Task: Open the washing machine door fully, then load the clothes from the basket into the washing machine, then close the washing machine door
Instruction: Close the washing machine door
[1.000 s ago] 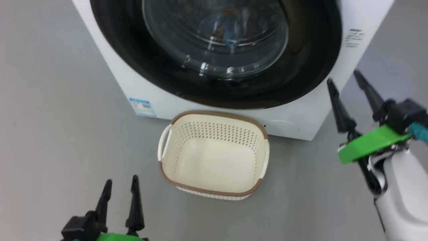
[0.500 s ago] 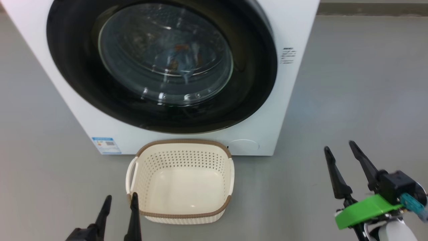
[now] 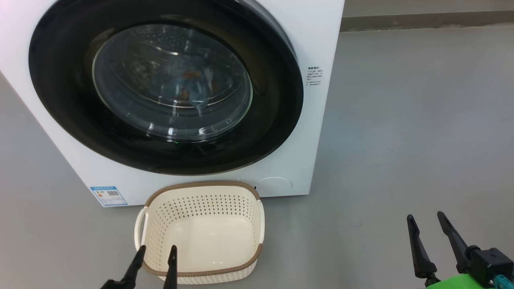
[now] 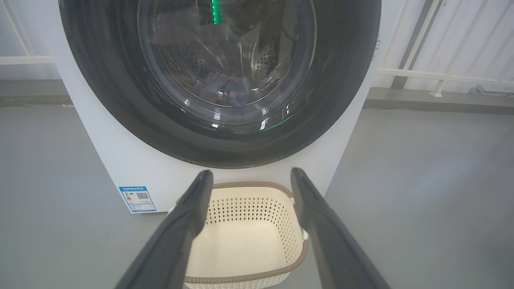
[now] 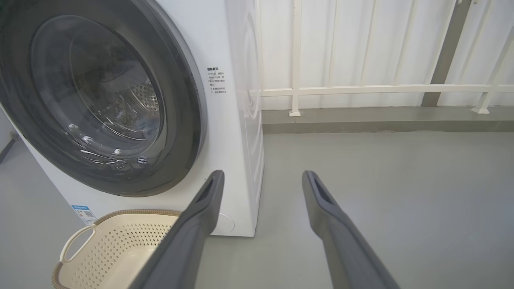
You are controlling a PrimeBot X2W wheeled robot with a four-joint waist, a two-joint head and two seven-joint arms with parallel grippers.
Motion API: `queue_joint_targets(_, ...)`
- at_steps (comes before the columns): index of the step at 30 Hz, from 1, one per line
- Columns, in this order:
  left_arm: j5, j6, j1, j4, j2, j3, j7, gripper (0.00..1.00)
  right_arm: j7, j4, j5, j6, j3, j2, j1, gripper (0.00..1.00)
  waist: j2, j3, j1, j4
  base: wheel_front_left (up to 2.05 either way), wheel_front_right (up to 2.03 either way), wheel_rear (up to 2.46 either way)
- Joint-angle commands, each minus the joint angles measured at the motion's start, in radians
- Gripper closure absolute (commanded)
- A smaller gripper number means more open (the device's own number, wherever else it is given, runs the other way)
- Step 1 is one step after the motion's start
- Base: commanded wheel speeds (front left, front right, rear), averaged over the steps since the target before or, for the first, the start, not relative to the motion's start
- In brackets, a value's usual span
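Door point(image 3: 60, 104) shut w/ clothes point(image 3: 192, 82) inside; L pincer point(image 3: 158, 249), R pincer point(image 3: 425, 215) open.

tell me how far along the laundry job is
Done: the basket is empty, and the clothes lie inside the washing machine, seen through the washing machine door, which looks shut flush against the front. In hand: nothing; the left jaws and the right jaws stand open and empty. Left: seemingly nothing, though whether the door has latched cannot be told.
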Motion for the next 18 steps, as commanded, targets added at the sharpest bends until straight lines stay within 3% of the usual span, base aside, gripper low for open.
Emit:
queue_joint_targets(1,0.007,0.002,-0.014,-0.017,0.005,0.035,-0.006,0.00,-0.005,-0.022,-0.008,-0.006,0.022,-0.006,-0.007,0.00,0.0000,-0.001,0.0001,-0.005,0.00,0.00,0.00)
queue_joint_targets(18,0.006,0.053,-0.012,-0.017,0.005,0.072,-0.006,0.00,-0.005,-0.008,-0.029,-0.006,0.027,0.005,-0.025,0.00,0.0000,0.003,0.0001,0.027,0.00,0.00,0.00)
